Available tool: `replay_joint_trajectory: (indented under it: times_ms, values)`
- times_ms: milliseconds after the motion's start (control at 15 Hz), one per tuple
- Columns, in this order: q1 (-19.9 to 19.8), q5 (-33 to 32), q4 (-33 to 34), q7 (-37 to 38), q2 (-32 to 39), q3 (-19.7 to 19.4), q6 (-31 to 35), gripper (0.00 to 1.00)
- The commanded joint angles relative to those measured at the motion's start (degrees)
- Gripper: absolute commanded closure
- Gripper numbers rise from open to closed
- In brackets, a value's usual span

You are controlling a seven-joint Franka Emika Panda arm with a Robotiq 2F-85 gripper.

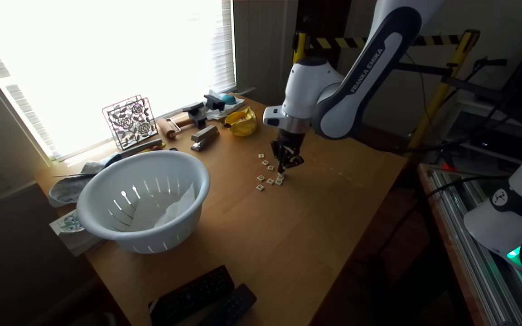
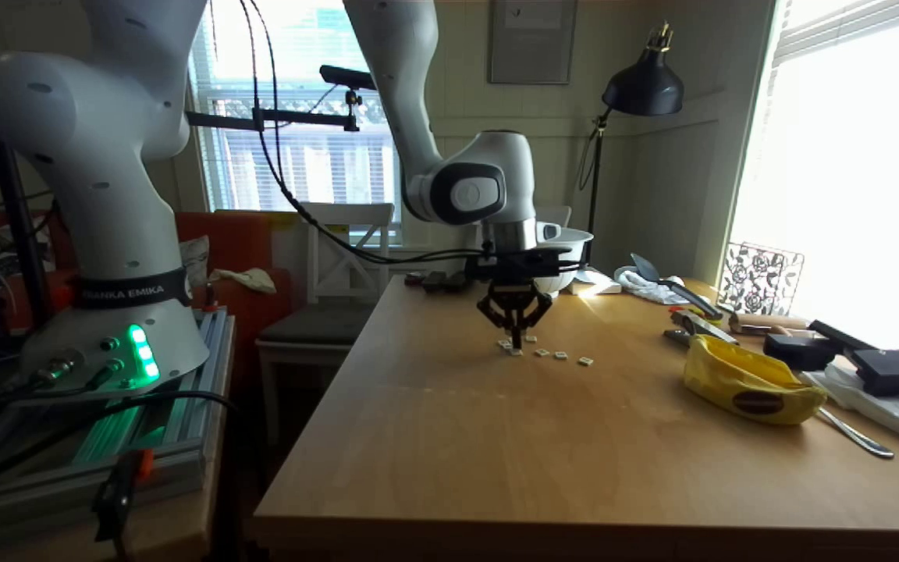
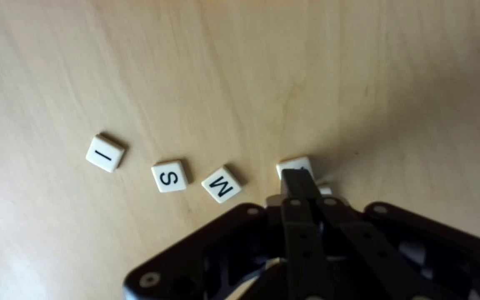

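In the wrist view my gripper [image 3: 297, 171] is shut, its fingertips pressed together over a white letter tile [image 3: 293, 163] whose letter is mostly hidden. Whether they touch that tile I cannot tell. A corner of another tile [image 3: 326, 191] peeks out to the right of the fingers. Leftward lie an M tile [image 3: 221, 185], an S tile [image 3: 170, 176] and an I tile [image 3: 105, 153], all flat on the wood. Both exterior views show the gripper [image 1: 281, 170] [image 2: 517, 345] pointing down, low among several scattered tiles. Nothing is seen held.
A white colander [image 1: 166, 238] with paper inside stands on the wooden table [image 2: 543, 468]. Black remotes [image 1: 193, 294] lie near the table's end. Along the window side are a stapler [image 1: 204, 136], a yellow banana-like pouch [image 2: 738, 386] and a flower-patterned metal holder [image 1: 129, 121].
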Motion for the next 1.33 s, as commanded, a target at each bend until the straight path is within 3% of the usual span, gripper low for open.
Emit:
replay_joint_trajectory:
  times_ms: [0,533,1067,1267]
  values:
    - [-3.2,3.8,-0.6,-3.3,-2.1,2.9,-0.8,1.0]
    - [-1.3,10.2,4.1,2.8,-0.3,1.2,-4.7,1.0]
    - [4.0,9.1,8.5,16.5,2.6,-3.9,-7.2,1.0]
    - [4.2,9.4,9.5,20.0,4.0,-3.4,-7.3,1.0]
